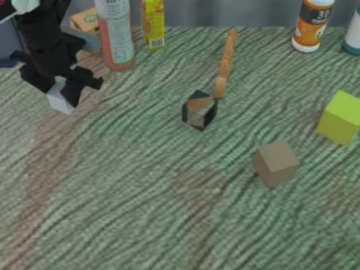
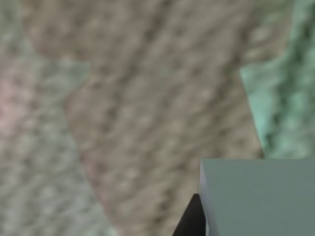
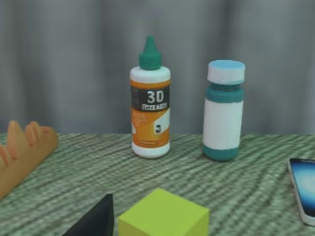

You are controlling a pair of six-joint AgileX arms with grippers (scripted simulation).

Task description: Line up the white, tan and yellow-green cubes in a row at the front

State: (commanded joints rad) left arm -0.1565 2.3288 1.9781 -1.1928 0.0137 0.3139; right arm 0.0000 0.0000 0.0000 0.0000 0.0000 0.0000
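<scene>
The small white cube [image 1: 56, 101] sits at the back left between the black fingers of my left gripper [image 1: 56, 88], which is shut on it. In the left wrist view the white cube [image 2: 256, 196] fills the corner with a dark finger [image 2: 189, 221] pressed against its side. The tan cube [image 1: 275, 163] rests on the cloth right of centre. The yellow-green cube [image 1: 340, 117] stands near the right edge. My right arm is outside the top view; its wrist view shows one dark finger [image 3: 96, 219] just beside the yellow-green cube [image 3: 165, 216], the jaws open.
A black, orange and grey cube [image 1: 199, 109] lies mid-table, with a bread stick [image 1: 225, 56] behind it. Bottles [image 1: 115, 34] [image 1: 153, 22] and a tan box [image 1: 84, 21] line the back left. An orange bottle [image 1: 312, 25] and a teal one [image 1: 353, 31] stand back right, a phone [image 3: 305, 189] beside them.
</scene>
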